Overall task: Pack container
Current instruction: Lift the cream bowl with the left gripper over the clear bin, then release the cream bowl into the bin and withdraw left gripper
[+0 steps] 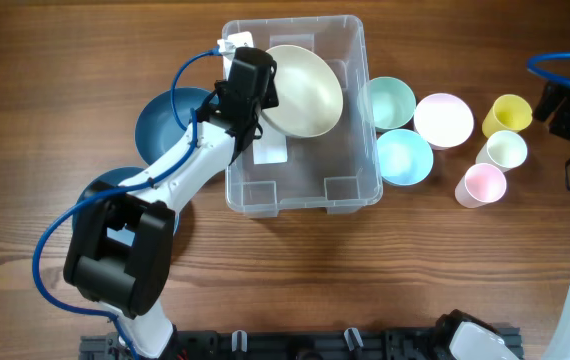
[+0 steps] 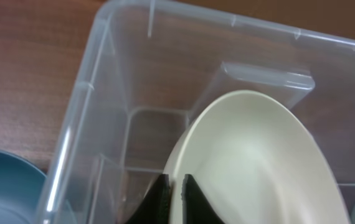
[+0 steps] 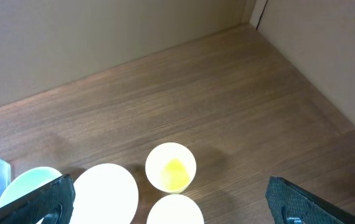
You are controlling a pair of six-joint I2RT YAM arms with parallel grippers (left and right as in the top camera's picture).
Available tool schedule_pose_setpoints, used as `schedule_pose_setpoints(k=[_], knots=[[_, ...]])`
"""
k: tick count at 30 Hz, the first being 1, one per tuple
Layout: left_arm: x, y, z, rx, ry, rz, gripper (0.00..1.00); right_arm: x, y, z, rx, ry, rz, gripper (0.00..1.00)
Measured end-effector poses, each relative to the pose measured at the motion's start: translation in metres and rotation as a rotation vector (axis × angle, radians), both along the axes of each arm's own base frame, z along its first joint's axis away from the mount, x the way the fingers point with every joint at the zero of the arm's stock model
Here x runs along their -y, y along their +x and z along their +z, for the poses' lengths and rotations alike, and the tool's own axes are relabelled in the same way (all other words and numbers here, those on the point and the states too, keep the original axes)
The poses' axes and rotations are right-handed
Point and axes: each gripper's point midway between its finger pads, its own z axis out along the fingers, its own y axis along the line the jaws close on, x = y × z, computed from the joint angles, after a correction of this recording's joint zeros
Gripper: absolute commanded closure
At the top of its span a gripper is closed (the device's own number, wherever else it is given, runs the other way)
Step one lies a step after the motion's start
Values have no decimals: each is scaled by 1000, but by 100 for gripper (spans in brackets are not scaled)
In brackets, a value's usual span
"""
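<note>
Container [image 1: 303, 196] of clear plastic stands on the wooden table [image 1: 295, 290], two dark blue bowls [image 1: 170, 120] just beside its left wall and a mint bowl [image 1: 390, 100] and a light blue bowl [image 1: 405, 157] touching its right wall. Inside its far half, the left gripper [image 2: 176, 202] has its jaws pinched on the rim of a tilted cream bowl [image 1: 303, 90], whose edge sits close to the far wall. The near half of the floor shows only a white label [image 1: 270, 150]. Well right of the container, the right gripper [image 3: 168, 186] hangs with jaws spread wide and holding nothing, above a yellow cup [image 1: 507, 113], a white cup [image 1: 503, 150] and a pink cup [image 1: 480, 185].
</note>
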Motion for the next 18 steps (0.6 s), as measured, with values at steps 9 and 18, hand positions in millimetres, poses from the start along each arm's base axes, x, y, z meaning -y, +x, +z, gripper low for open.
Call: schedule_pose_setpoints(k=[9,18], knots=[[0,8,15,44,31,-25,56,0,0,0,0,0,0,0],[-71,-14,101,41,46,83,43,0,0,0,0,0,0,0]])
